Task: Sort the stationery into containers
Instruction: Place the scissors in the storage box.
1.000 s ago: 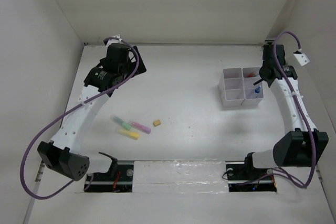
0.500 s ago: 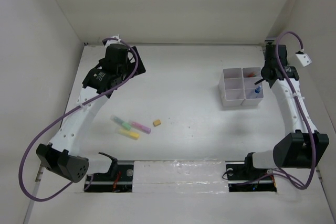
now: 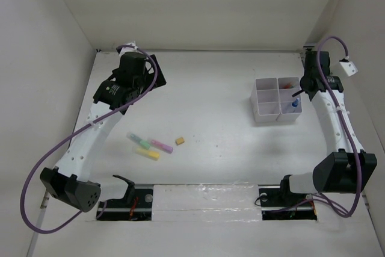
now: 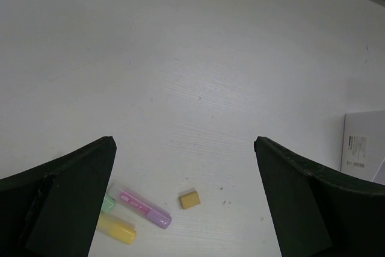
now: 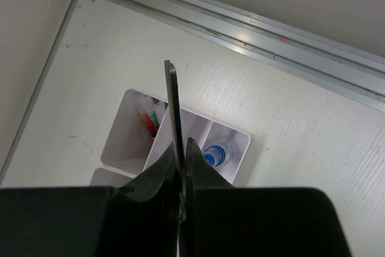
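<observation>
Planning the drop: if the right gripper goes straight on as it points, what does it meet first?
Likely the white box, with the held scissors reaching its middle divider first, beside the blue-capped tube. Depth is unclear.

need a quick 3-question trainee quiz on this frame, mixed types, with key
1. True or false: the left gripper is open.
2. How many marker sticks lie on the table?
3. The right gripper is shut on: A) scissors B) a ruler C) a stapler.
Key: 1 true; 2 three; 3 A.
</observation>
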Controlling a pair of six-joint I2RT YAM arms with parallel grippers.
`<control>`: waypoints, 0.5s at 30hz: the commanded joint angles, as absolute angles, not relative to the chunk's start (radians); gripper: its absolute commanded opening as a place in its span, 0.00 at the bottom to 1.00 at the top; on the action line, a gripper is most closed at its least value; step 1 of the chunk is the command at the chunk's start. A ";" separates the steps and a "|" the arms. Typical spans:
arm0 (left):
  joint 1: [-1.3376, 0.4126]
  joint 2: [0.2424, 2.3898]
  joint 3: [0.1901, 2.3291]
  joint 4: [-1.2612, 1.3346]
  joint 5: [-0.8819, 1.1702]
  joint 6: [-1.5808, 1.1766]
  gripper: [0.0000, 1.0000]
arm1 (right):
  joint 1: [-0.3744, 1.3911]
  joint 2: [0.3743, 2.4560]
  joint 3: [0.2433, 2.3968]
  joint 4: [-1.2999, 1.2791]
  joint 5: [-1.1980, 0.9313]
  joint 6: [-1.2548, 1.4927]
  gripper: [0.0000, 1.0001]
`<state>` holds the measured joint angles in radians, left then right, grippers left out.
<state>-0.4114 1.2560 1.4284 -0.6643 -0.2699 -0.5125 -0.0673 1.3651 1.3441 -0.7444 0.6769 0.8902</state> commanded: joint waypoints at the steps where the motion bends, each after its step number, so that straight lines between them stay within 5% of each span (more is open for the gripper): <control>1: -0.416 1.226 1.420 -0.647 -0.265 -0.500 1.00 | -0.075 1.322 1.348 -0.687 0.673 0.882 0.00; 15: -0.416 1.216 1.411 -0.647 -0.256 -0.491 1.00 | -0.094 1.362 1.293 -0.571 0.655 0.871 0.00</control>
